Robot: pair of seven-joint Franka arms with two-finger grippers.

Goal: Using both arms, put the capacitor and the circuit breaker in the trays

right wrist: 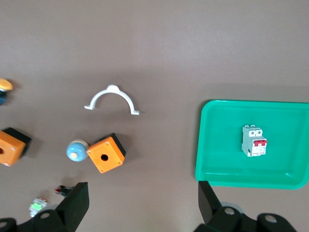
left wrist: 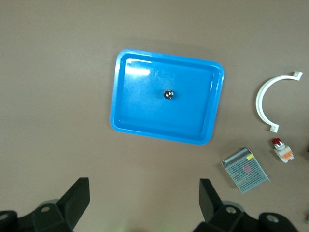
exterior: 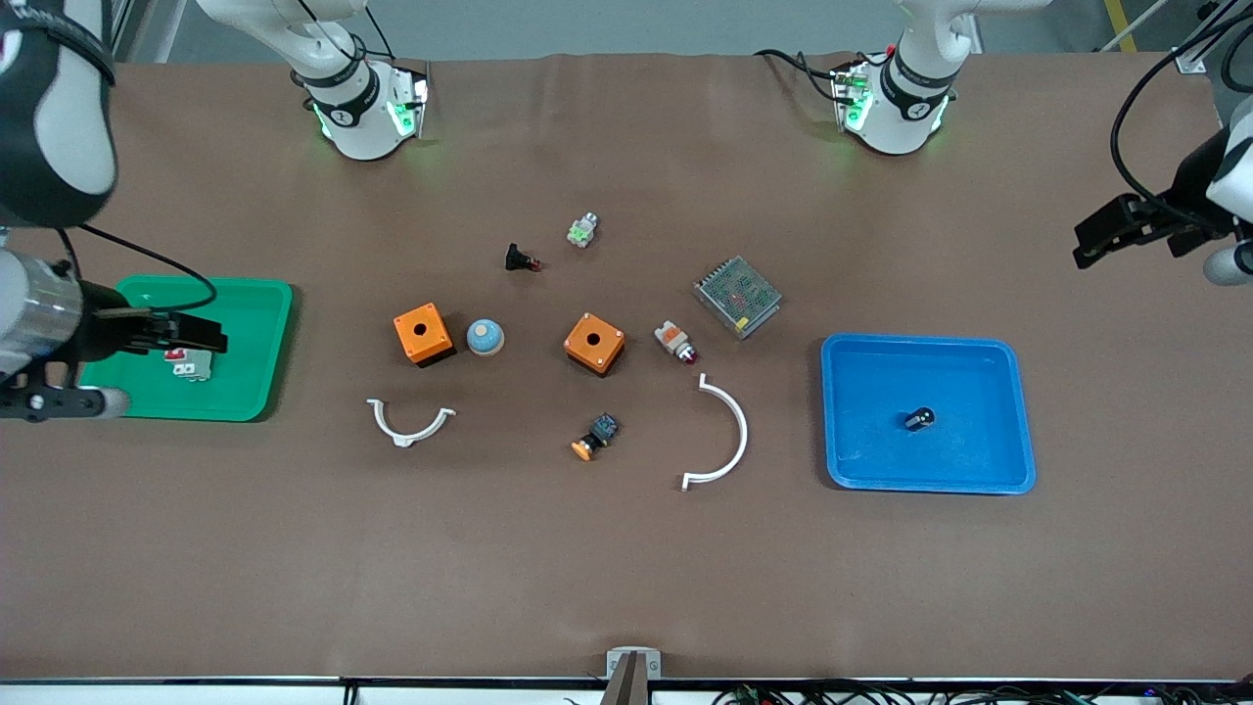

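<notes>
Capacitor [exterior: 918,419] lying in blue tray [exterior: 1018,411], well below spread, empty left hand [left wrist: 144,193]. Circuit breaker [right wrist: 254,140] in green tray [right wrist: 207,145] beneath spread right hand [right wrist: 143,193]. Risk: clipping a tray rim, jolting parts out onto desk [exterior: 626,568].

Robotics lab: Franka arm bases [exterior: 357,108], electrical parts.

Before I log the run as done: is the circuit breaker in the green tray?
Yes. The circuit breaker lies inside the green tray, free of any pincer.
</notes>
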